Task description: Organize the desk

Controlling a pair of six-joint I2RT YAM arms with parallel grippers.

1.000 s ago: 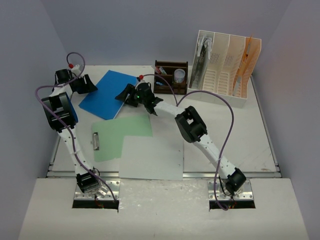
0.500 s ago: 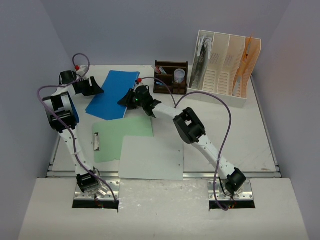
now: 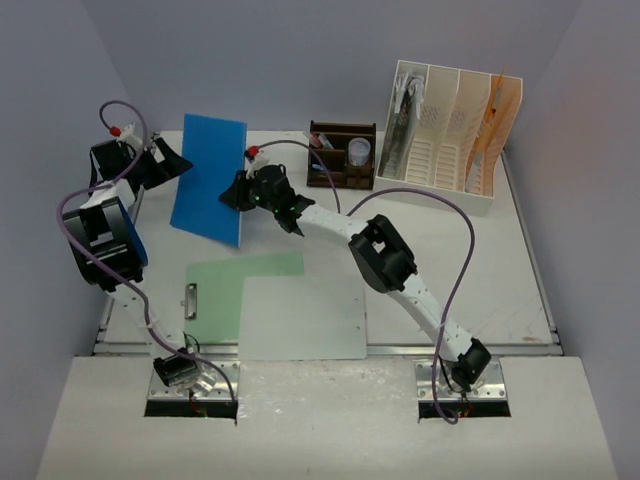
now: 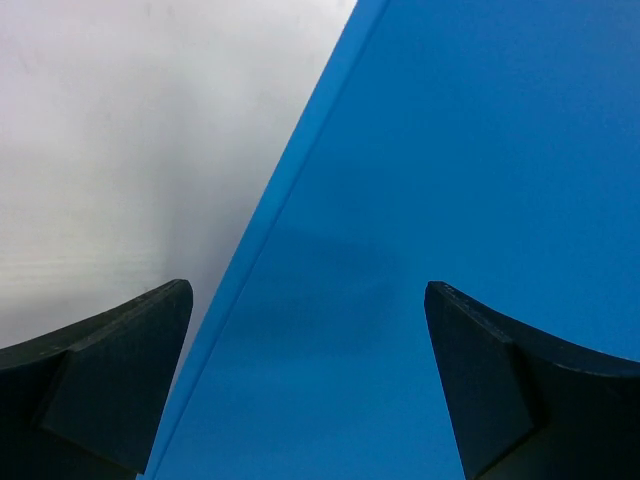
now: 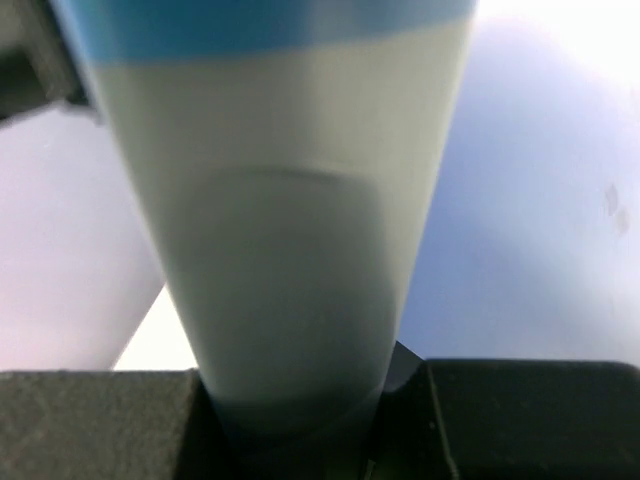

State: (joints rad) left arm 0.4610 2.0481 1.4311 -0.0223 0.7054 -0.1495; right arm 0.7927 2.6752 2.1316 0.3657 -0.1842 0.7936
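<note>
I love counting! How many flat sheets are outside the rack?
3: blue rectangular folder held upright, back left; pale green clipboard near front; white paper sheet overlapping it.

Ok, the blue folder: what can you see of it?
The blue folder is a thin, flat, smooth, plastic-looking rectangle, standing nearly upright at the far left of the desk. The right gripper is shut on its right edge; the open left gripper faces its left part, apparently clear of it. Whether it touches the desk is unclear.

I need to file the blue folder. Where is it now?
In the top view, the blue folder is tipped up at the desk's far left, pinched at its right edge by the right end effector, with the left end effector open beside it.
</note>
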